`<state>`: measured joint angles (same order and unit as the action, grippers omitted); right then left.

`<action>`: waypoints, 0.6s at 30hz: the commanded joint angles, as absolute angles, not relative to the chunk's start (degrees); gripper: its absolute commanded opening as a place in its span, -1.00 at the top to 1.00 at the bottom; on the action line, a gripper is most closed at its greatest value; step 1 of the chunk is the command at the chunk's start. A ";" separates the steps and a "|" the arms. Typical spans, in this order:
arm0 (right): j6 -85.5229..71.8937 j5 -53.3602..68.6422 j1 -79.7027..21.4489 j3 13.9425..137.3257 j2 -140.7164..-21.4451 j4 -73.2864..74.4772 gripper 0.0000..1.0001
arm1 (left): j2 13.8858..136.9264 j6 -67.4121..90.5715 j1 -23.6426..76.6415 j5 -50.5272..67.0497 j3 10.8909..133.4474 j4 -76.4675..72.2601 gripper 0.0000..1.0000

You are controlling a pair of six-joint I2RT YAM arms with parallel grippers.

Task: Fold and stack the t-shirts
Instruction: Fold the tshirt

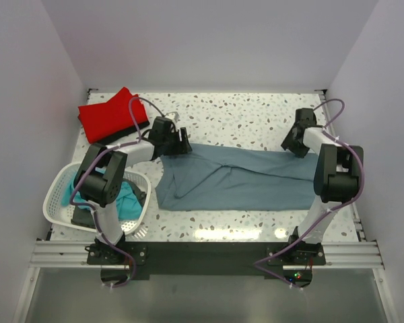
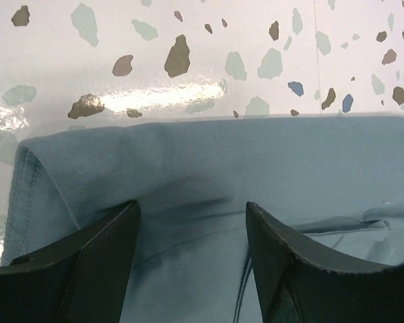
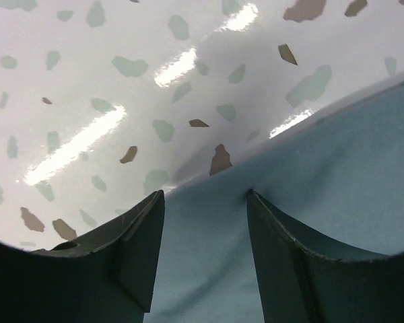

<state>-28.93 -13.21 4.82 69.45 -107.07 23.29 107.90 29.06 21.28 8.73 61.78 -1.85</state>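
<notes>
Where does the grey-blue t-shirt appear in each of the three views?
Top view: the grey-blue t-shirt lies spread across the middle.
Left wrist: it fills the lower half.
Right wrist: it fills the lower right.
Shared landmark: the speckled table, bare beyond the shirt's edge.

Slate tee (image 1: 249, 176) spread; red tee (image 1: 111, 116) folded
</notes>
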 commanded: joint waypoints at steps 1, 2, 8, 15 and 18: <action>-24.70 -11.16 3.78 72.77 -104.07 23.82 -0.11 | 105.21 25.49 21.09 8.35 64.33 -3.52 -0.39; -24.18 -10.81 2.91 73.03 -102.24 23.91 -0.11 | 104.68 24.97 21.35 8.26 65.21 -3.34 -0.39; -22.68 -8.09 -2.79 72.07 -95.90 24.70 -0.12 | 101.95 22.76 25.92 6.07 67.59 -0.62 -0.40; -24.52 -4.31 -8.78 66.20 -91.94 24.61 -0.12 | 102.39 23.64 31.55 5.27 66.10 3.34 -0.27; -25.05 -3.08 -9.93 63.81 -90.71 24.00 -0.09 | 103.01 24.69 32.52 4.31 65.22 4.22 -0.23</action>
<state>-24.43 -4.93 -9.61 66.37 -92.33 23.46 103.96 24.45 32.34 6.09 65.95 2.61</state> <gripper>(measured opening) 0.550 0.620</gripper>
